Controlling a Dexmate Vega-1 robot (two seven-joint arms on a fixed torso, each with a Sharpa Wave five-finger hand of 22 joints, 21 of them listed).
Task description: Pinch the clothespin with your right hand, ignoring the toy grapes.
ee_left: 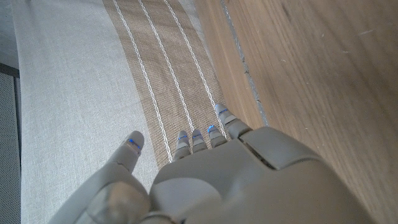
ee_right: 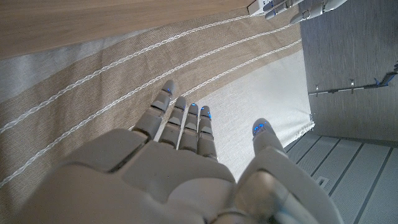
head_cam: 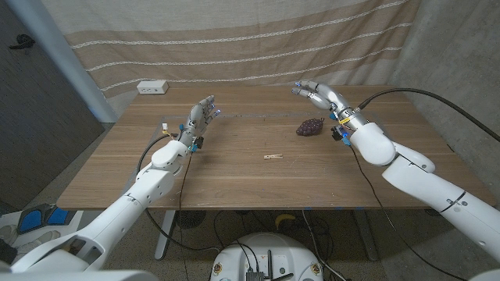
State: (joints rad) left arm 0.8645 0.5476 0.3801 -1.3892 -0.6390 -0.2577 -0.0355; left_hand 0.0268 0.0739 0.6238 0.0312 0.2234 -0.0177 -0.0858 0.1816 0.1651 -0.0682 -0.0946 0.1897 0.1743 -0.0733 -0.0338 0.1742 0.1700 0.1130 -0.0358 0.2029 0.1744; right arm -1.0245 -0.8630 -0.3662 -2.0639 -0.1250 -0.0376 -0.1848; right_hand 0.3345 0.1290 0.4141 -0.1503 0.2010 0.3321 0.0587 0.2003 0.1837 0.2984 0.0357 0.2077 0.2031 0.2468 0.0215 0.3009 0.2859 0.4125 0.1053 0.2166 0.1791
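Table (head_cam: 234, 176): matt brown wood with visible grain. Curtain (head_cam: 234, 39): coarse woven cloth, beige with white stitched stripes. Both hands (left hand (head_cam: 200, 119), right hand (head_cam: 320, 95)): smooth grey plastic-looking shells. Clothespin (head_cam: 273, 157): pale wood. Toy grapes (head_cam: 310, 126): dull dark purple.

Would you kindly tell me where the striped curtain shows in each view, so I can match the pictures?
Head view: the striped curtain hangs across the top, behind the table.
Left wrist view: curtain lies beyond the left hand.
Right wrist view: curtain spreads beyond the right hand.
Shared landmark: the table's edge against it.
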